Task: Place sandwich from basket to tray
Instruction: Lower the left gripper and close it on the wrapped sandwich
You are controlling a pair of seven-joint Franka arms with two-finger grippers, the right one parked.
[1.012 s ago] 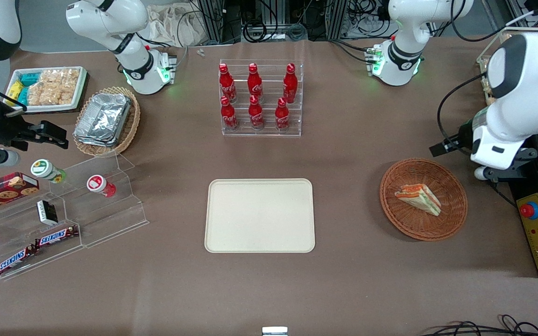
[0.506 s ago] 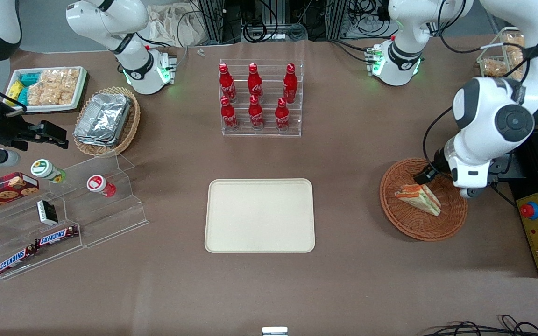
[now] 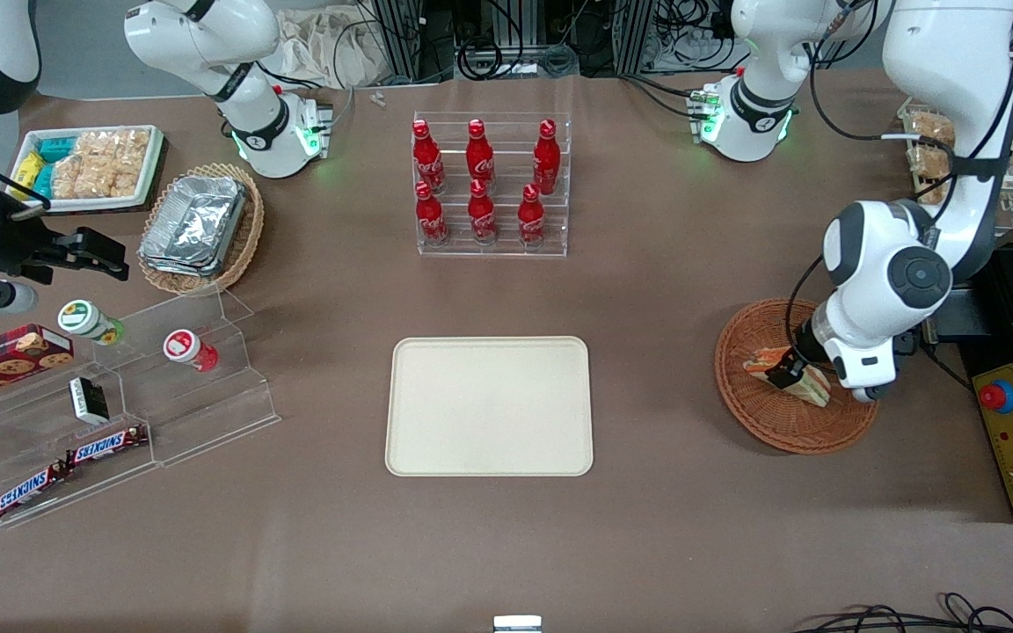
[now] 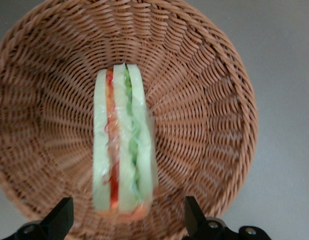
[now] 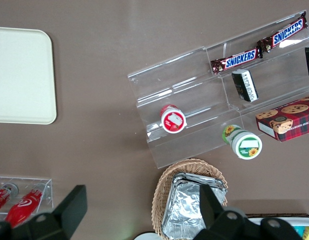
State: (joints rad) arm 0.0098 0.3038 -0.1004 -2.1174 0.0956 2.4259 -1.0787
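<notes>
The sandwich [image 3: 812, 384], a clear-wrapped wedge of white bread with red and green filling, lies on its side in the round reddish-brown wicker basket [image 3: 779, 424] toward the working arm's end of the table. My gripper [image 3: 795, 374] hangs just above it and hides its middle in the front view. In the left wrist view the gripper [image 4: 127, 220] is open. Its two black fingertips [image 4: 62, 216] stand wide apart on either side of the sandwich [image 4: 123, 145], without touching it, over the basket [image 4: 209, 100]. The cream tray [image 3: 489, 406] lies bare at the table's middle.
A clear rack of red cola bottles [image 3: 491, 186] stands farther from the front camera than the tray. A yellow control box with a red button [image 3: 1012, 435] sits beside the basket. A tan basket of foil containers [image 3: 199, 227] and an acrylic snack stand [image 3: 120, 413] lie toward the parked arm's end.
The left arm swung in from the table's edge and came down over the basket. Its gripper went from beside the basket to just above the sandwich, which has not moved.
</notes>
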